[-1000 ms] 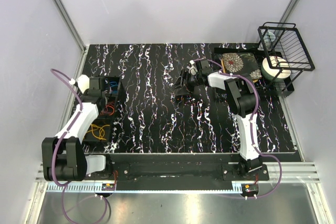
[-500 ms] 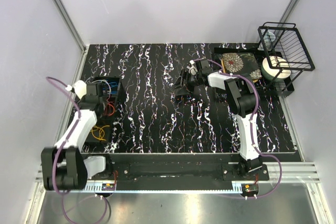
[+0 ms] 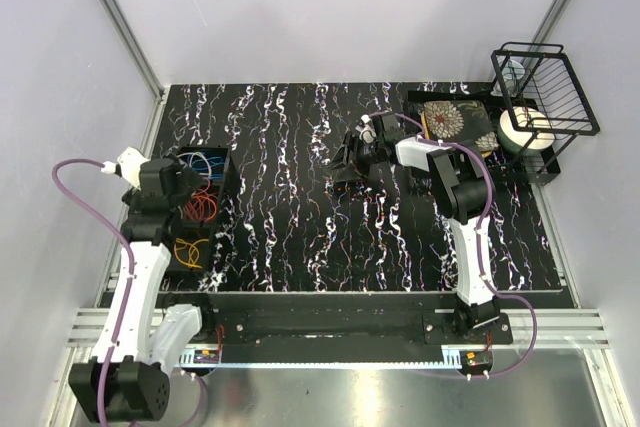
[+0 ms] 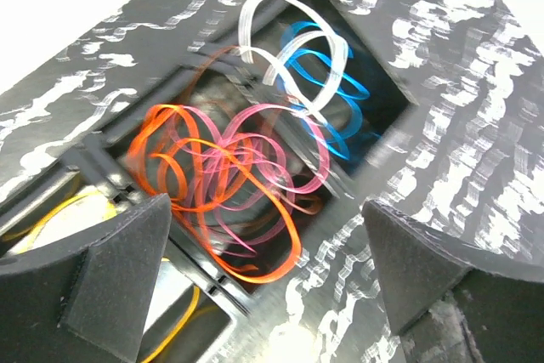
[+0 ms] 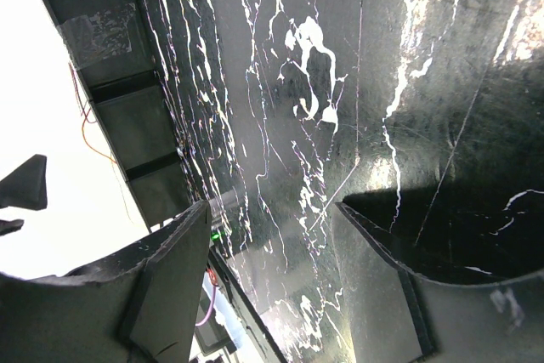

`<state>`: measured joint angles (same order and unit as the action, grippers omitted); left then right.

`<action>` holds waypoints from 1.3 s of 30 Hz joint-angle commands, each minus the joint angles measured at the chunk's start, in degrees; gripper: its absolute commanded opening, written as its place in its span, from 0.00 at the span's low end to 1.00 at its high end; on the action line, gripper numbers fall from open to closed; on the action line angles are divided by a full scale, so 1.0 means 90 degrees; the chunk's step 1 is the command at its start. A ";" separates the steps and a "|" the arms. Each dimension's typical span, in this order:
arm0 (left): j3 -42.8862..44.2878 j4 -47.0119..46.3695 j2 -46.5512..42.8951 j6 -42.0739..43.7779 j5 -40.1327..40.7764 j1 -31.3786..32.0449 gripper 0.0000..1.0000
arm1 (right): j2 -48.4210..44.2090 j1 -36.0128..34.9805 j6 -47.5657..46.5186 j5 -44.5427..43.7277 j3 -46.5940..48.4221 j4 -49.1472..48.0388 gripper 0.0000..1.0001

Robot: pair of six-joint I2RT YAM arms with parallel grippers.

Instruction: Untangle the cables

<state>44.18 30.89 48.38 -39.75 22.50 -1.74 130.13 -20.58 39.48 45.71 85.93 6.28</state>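
Presently, left gripper [image 4: 265, 235]: jaws spread wide, nothing between them; hangs above the divided tray [image 4: 100, 169] at the table's left edge.
Right gripper [image 5: 274, 207]: jaws apart, only bare table [image 5: 280, 82] showing between them; low over mid-table, well apart from the tray.
Cables: all in the tray. Orange cable [image 4: 183, 201] and pink-red cable [image 4: 263, 112] share the middle compartment, loops threaded through each other. Blue cable [image 4: 336, 82] in the far compartment, pale cable [image 4: 246, 33] arching over it and leaning toward the pink-red loops. Yellow cable [image 4: 183, 320] alone in the near compartment.
View quality: left wrist picture smeared; exact crossings not readable.
Step, as judged: sorting by colour partly done; the orange/pink-red pair and the pale/blue pair look unseparated.
Risk 1: a pinch into the middle bunch would likely catch both colours, so one lift drags the pair and tightens the tangle.
Risk 2: springy loops may hook a divider; a pull could then shift or tip the tray.
Risk 3: a lifted coil may spring into a neighbouring compartment and tangle there.
Risk 4: blur makes aim uncertain; the jaws could strike the tray wall.
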 commanded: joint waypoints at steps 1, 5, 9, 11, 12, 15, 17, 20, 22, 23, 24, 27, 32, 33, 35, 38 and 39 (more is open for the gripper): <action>0.0033 0.0141 -0.0520 0.0489 -0.1356 -0.0022 0.99 | 0.0356 -0.0135 -0.0393 -0.0695 -0.0095 0.0542 0.66; 0.0060 0.0686 -0.0805 0.1017 -0.2233 -0.0022 0.99 | 0.0346 -0.0135 -0.0393 -0.0714 -0.0104 0.0542 0.67; 0.0412 0.1302 -0.0757 0.1359 -0.3114 -0.0022 0.99 | 0.0327 -0.0135 -0.0422 -0.0714 -0.0124 0.0532 0.68; 0.0452 0.1479 -0.0737 0.1564 -0.3126 -0.0012 0.99 | 0.0220 -0.0135 -0.0481 -0.0734 -0.0163 0.0542 0.71; 0.0307 0.1470 -0.0776 0.1574 -0.3000 -0.0022 0.99 | 0.0171 -0.0135 -0.0520 -0.0782 -0.0192 0.0552 0.76; 0.0218 0.1343 -0.0767 0.1545 -0.3241 -0.0012 0.99 | -0.0024 -0.0126 -0.0695 -0.0929 -0.0261 0.0552 0.98; 0.0169 0.1216 -0.0766 0.1614 -0.3370 -0.0012 0.99 | -0.0103 -0.0135 -0.0793 -0.0919 -0.0280 0.0493 1.00; 0.0227 0.1196 -0.0708 0.1575 -0.3174 -0.0012 0.99 | -0.0268 -0.0194 -0.0910 -0.0851 -0.0407 0.0230 1.00; 0.0208 0.1167 -0.0698 0.1516 -0.3174 -0.0002 0.99 | -0.0493 -0.0281 -0.1066 -0.0851 -0.0514 0.0064 1.00; 0.0189 0.1119 -0.0688 0.1487 -0.3174 -0.0012 0.99 | -0.0561 -0.0311 -0.1135 -0.0870 -0.0544 0.0025 1.00; 0.0169 0.1079 -0.0707 0.1458 -0.3203 -0.0002 0.99 | -0.0707 -0.0331 -0.1184 -0.0880 -0.0573 0.0005 1.00; 0.0178 0.1069 -0.0698 0.1516 -0.3388 -0.0002 0.99 | -0.0980 -0.0399 -0.1418 -0.0851 -0.0641 -0.0005 1.00; 0.0120 0.0982 -0.0873 0.1487 -0.3477 0.0008 0.99 | -0.1606 -0.0516 -0.1594 -0.0792 -0.0992 -0.0005 1.00; 0.0120 0.0972 -0.0922 0.1496 -0.3477 0.0017 0.99 | -0.1848 -0.0574 -0.1662 -0.0908 -0.1070 0.0014 1.00; 0.0120 0.0962 -0.0942 0.1487 -0.3525 0.0008 0.99 | -0.2094 -0.0643 -0.1760 -0.1026 -0.1237 0.0141 1.00; 0.0100 0.0933 -0.1000 0.1506 -0.3594 0.0008 0.99 | -0.2641 -0.0702 -0.1907 -0.1377 -0.1257 0.0580 1.00; 0.0100 0.0923 -0.1020 0.1506 -0.3623 0.0008 0.99 | -0.2893 -0.0702 -0.2003 -0.1426 -0.1199 0.0919 1.00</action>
<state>45.30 42.28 40.27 -26.94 -7.20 -1.76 113.01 -26.04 25.34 36.71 74.04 9.58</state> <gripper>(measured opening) 0.987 0.994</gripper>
